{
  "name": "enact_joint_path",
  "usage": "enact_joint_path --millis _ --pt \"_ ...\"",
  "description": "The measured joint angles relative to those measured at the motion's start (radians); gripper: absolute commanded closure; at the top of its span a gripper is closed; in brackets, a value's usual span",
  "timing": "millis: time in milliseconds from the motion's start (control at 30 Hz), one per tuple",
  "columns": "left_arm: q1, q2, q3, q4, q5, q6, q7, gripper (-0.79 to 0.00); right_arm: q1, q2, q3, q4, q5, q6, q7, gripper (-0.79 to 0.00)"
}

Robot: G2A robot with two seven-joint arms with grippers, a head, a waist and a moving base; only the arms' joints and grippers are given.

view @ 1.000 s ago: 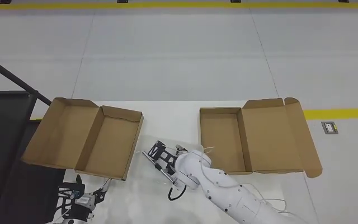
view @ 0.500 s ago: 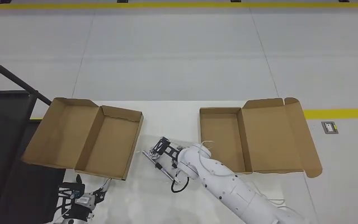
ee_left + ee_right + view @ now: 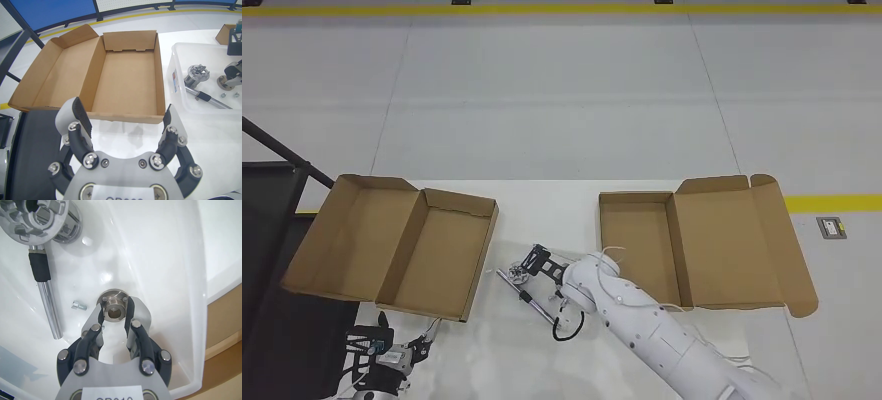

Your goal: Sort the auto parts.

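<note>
Closest to us, the right gripper (image 3: pixel 115 303) is down inside a clear plastic bin (image 3: pixel 196 313). Its two pads are closing on opposite sides of the raised collar of a flanged bushing (image 3: pixel 111 302). The bushing stands upright on the bin floor with its bore facing up and its flange flat beneath the fingertips. The part therefore sits squarely between the fingers, and we read the grip as still closing on it. Just beside the bushing a small bolt (image 3: pixel 79 306) lies on its side, apart from both the bushing and the nearer finger. A little farther out, a chrome rod (image 3: pixel 47 294) with a black sleeve lies flat on the bin floor. Its far end meets a cast hub (image 3: pixel 37 224), a toothed grey casting that lies tilted in the far part of the bin. Past the bin wall we see the brown edge of the right cardboard box (image 3: pixel 223 323).

The left gripper (image 3: pixel 122 108) hangs over the white table (image 3: pixel 132 136) with its fingers spread wide. Just beyond its fingertips is the near wall of the left cardboard box (image 3: pixel 130 42), which is open with its lid folded out to the outer side. The bin stands just beside that box, between the two boxes.
</note>
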Motion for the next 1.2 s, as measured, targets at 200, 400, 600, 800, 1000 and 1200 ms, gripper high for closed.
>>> enact_joint_path --millis 200,400,600,800,1000,1200 --pt "0.0 0.0 0.0 0.0 0.0 0.0 0.0 -0.785 0.011 -0.017 0.001 0.04 0.002 -0.01 -0.002 0.0" --pt "0.0 0.0 0.0 0.0 0.0 0.0 0.0 -0.785 0.007 -0.017 0.031 0.023 0.015 -0.035 -0.033 0.0" --pt "0.0 0.0 0.0 0.0 0.0 0.0 0.0 -0.785 -0.061 0.037 0.145 -0.171 0.024 -0.121 -0.063 0.0" --pt "0.0 0.0 0.0 0.0 0.0 0.0 0.0 -0.785 -0.274 0.138 0.403 -0.593 -0.026 -0.193 -0.03 0.0" --pt "0.0 0.0 0.0 0.0 0.0 0.0 0.0 -0.785 -0.418 0.178 0.612 -0.834 -0.184 0.017 0.038 0.0" --pt "0.0 0.0 0.0 0.0 0.0 0.0 0.0 -0.785 -0.293 0.168 0.62 -0.584 -0.249 0.134 0.055 0.0"
